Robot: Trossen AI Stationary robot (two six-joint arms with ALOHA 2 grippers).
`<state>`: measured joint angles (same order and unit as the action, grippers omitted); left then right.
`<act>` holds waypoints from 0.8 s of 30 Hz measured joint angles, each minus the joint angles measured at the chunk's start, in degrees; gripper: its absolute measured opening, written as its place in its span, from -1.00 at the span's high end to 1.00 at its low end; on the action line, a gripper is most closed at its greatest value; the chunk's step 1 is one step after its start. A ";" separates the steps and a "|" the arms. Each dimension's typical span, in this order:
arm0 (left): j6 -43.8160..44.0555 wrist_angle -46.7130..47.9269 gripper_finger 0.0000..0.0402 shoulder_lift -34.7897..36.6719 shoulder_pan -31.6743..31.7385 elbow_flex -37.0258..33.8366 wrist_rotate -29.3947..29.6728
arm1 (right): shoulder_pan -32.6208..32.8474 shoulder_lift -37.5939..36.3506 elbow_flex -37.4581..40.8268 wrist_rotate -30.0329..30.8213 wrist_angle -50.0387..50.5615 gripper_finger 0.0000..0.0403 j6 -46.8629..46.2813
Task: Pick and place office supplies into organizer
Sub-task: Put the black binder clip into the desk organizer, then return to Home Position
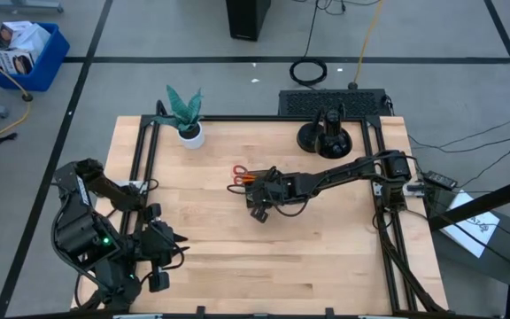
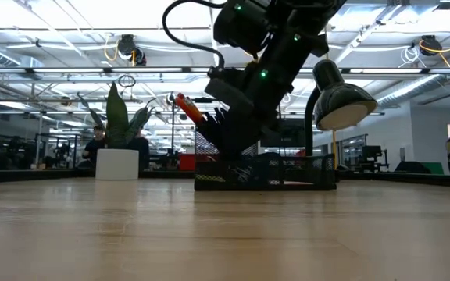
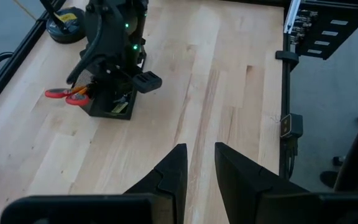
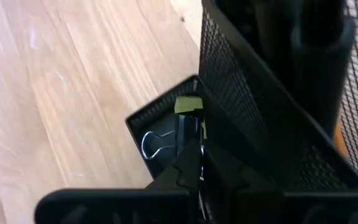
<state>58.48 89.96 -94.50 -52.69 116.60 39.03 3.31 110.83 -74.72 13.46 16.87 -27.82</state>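
The black mesh organizer (image 3: 112,109) stands mid-table under my right arm. Red-handled scissors (image 3: 59,94) stick out of it, handles toward the table's left, beside something orange (image 2: 187,105). My right gripper (image 4: 192,163) is shut just above the organizer's small end compartment (image 4: 143,118), with a black binder clip (image 4: 189,129) at its fingertips. A yellow-green piece (image 4: 188,104) lies in that compartment. My left gripper (image 3: 201,163) hangs open over the near left of the table (image 1: 171,244), holding nothing. My right gripper pinches the binder clip between its two fingertips, apparently by one wire handle (image 4: 202,155). The fingers slant down from the table's right. The clip's black body sits below them inside the small compartment, its other wire loop (image 4: 156,145) splayed aside. Whether it rests on the floor I cannot tell.
A potted plant (image 1: 185,113) stands at the far left of the table. A round black lamp base (image 1: 326,138) sits at the far right, its lamp head (image 2: 341,100) behind the organizer. Bare wood lies between the organizer and my left arm.
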 joint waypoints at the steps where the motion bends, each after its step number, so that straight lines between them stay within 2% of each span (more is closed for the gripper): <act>1: 0.00 0.00 0.57 0.00 0.00 0.00 0.00 | -0.05 -0.01 0.00 -0.18 -0.42 0.97 -0.01; 19: -0.17 0.00 0.57 0.00 0.00 0.00 -0.20 | -1.01 -0.02 0.00 -1.67 -0.58 0.71 -1.46; 24: -0.26 0.00 0.57 0.00 0.00 0.00 -0.20 | -0.99 -0.54 0.00 -1.65 -2.61 0.69 -1.18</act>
<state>58.22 89.96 -94.50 -52.69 116.60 38.83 2.33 110.29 -74.72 11.81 14.26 -29.00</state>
